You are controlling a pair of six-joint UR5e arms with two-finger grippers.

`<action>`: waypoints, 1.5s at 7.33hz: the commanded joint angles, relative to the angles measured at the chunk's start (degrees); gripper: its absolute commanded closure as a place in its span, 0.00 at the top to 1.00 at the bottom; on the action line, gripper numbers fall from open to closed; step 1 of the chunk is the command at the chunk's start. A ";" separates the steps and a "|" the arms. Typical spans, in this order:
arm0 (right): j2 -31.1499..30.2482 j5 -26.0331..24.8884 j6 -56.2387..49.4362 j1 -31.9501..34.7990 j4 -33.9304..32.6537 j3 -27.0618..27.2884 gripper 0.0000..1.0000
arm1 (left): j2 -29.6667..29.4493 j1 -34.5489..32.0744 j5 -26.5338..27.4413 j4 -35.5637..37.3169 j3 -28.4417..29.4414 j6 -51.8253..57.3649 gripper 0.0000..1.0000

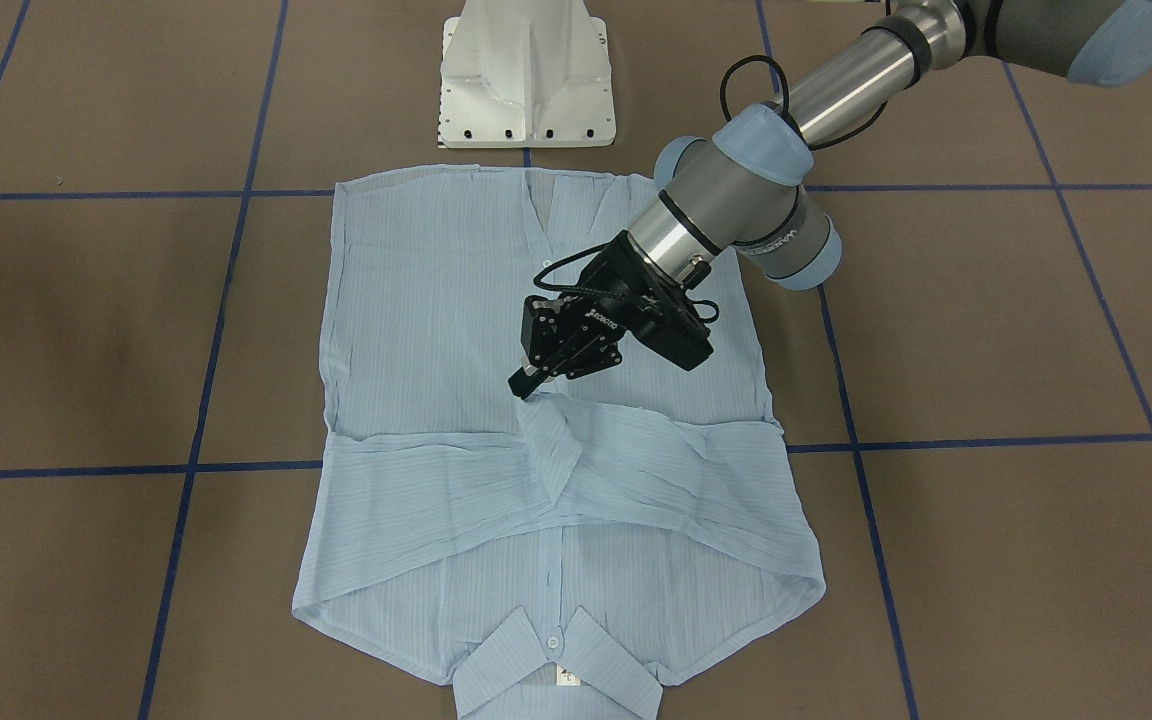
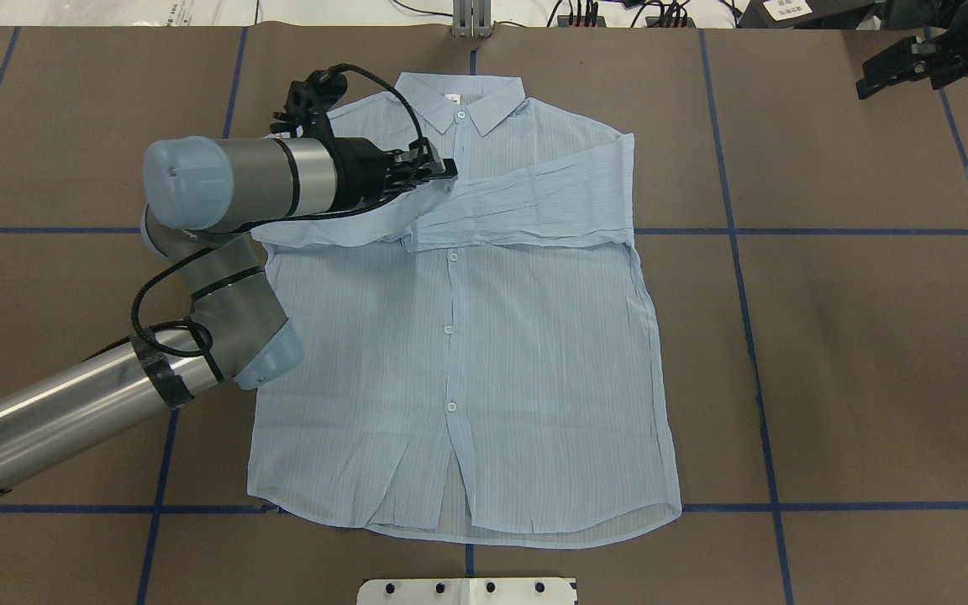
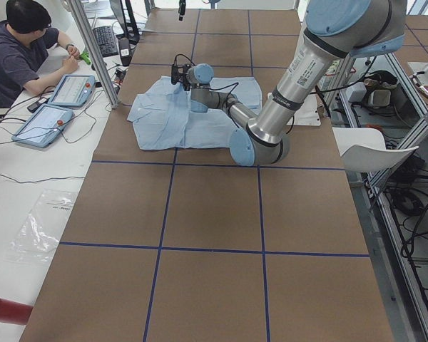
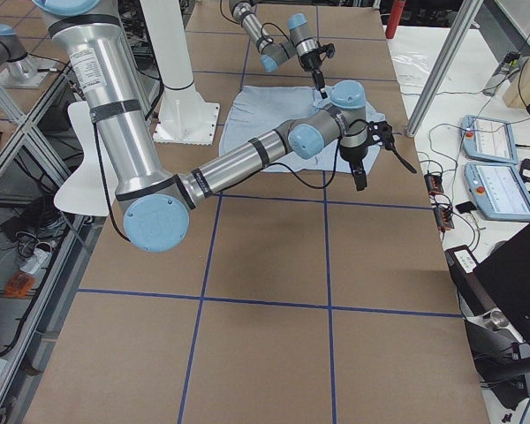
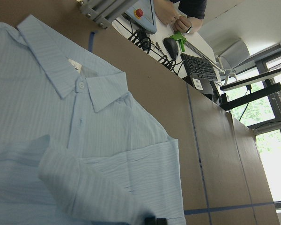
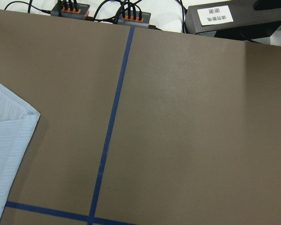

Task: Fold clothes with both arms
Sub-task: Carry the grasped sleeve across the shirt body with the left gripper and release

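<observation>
While left gripper [image 1: 528, 383] pinches shirt [image 1: 436, 300] sleeve [image 1: 656, 442], white pedestal [image 1: 528, 80] near hem [image 1: 406, 178], operator [image 3: 21, 57] beside table [image 3: 214, 214].

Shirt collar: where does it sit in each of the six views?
Front-facing: collar at bottom centre.
Overhead: top centre.
Exterior left: at the shirt's left end.
Exterior right: cannot make it out; the right arm covers that end.
Left wrist: upper left.
Right wrist: not in it.
Landmark: left claw pinching the sleeve near the collar.

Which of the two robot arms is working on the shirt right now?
The left arm: the left gripper grips the shirt by a sleeve; the right gripper hangs clear of it.
</observation>
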 commanded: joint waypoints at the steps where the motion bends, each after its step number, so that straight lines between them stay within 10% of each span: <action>1: -0.02 0.00 0.00 0.00 0.02 -0.03 1.00 | -2.64 4.04 4.58 0.75 1.89 0.08 0.00; 3: -0.02 0.00 0.09 0.00 0.02 0.05 1.00 | -5.98 5.56 5.04 0.75 5.85 0.61 0.00; 4: -0.02 0.00 0.09 0.00 0.02 0.05 1.00 | -5.82 7.13 5.22 0.75 5.86 1.31 0.60; 5: -0.10 0.00 0.09 0.00 0.02 0.14 1.00 | -5.56 8.79 6.96 0.58 5.60 6.19 1.00; 7: -0.19 0.00 2.70 -0.52 0.55 0.84 1.00 | -4.07 8.90 7.16 7.37 1.94 12.26 1.00; 11: -6.40 -6.38 20.50 -12.69 4.51 11.43 1.00 | 8.75 8.20 1.18 33.18 -25.90 25.56 1.00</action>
